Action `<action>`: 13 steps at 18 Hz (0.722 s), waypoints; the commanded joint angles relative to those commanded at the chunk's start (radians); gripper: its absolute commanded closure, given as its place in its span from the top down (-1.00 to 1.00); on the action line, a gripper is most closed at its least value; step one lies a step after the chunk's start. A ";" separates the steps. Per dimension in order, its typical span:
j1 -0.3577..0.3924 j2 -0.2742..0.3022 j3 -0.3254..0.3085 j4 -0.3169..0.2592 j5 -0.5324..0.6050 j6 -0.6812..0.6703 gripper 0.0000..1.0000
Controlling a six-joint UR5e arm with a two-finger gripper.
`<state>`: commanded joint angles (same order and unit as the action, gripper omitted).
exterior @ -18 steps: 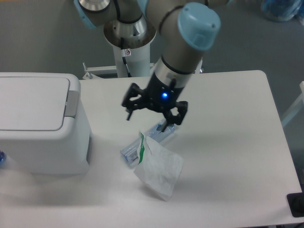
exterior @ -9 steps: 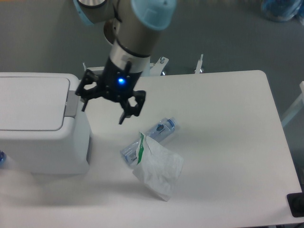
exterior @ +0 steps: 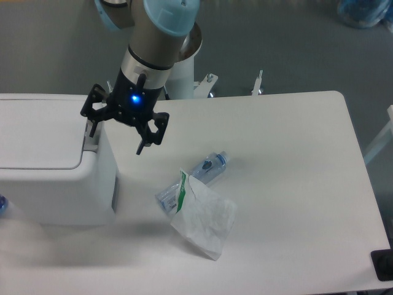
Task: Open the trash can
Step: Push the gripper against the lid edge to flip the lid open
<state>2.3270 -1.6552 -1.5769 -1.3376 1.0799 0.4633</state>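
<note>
The trash can (exterior: 52, 160) is a large white boxy bin at the left of the table, its flat lid down. Its grey latch tab (exterior: 91, 136) shows only partly behind my fingers. My gripper (exterior: 116, 136) hangs over the bin's right edge, right above the tab. It is open, with one fingertip (exterior: 92, 129) by the tab and the other fingertip (exterior: 141, 147) out past the bin's right side. Nothing is held between the fingers.
A clear plastic bottle (exterior: 199, 174) lies on its side mid-table, partly under a crumpled white bag (exterior: 206, 218) with a green strip. The robot's base column (exterior: 181, 74) stands behind the table's far edge.
The gripper has travelled left from above the bottle to the bin's right edge, staying open. Bottle, bag and bin have not moved.
</note>
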 joint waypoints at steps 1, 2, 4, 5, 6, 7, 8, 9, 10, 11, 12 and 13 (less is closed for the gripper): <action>0.000 0.002 0.000 0.002 0.002 0.000 1.00; 0.000 0.002 0.000 0.002 0.002 0.000 1.00; 0.000 0.002 -0.006 0.003 0.002 0.000 1.00; 0.000 0.002 -0.008 0.003 0.002 0.000 1.00; 0.000 0.002 -0.012 0.005 0.002 0.000 1.00; 0.000 0.002 -0.014 0.003 0.002 0.000 1.00; 0.000 0.002 -0.015 0.005 0.002 0.000 1.00; 0.000 0.002 -0.017 0.005 0.002 0.002 1.00; 0.000 0.002 -0.015 0.005 0.002 0.002 1.00; 0.000 0.002 -0.015 0.003 0.002 0.002 1.00; 0.000 0.002 -0.015 0.005 0.002 0.002 1.00; 0.000 0.002 -0.015 0.005 0.002 0.002 1.00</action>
<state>2.3270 -1.6536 -1.5923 -1.3330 1.0815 0.4648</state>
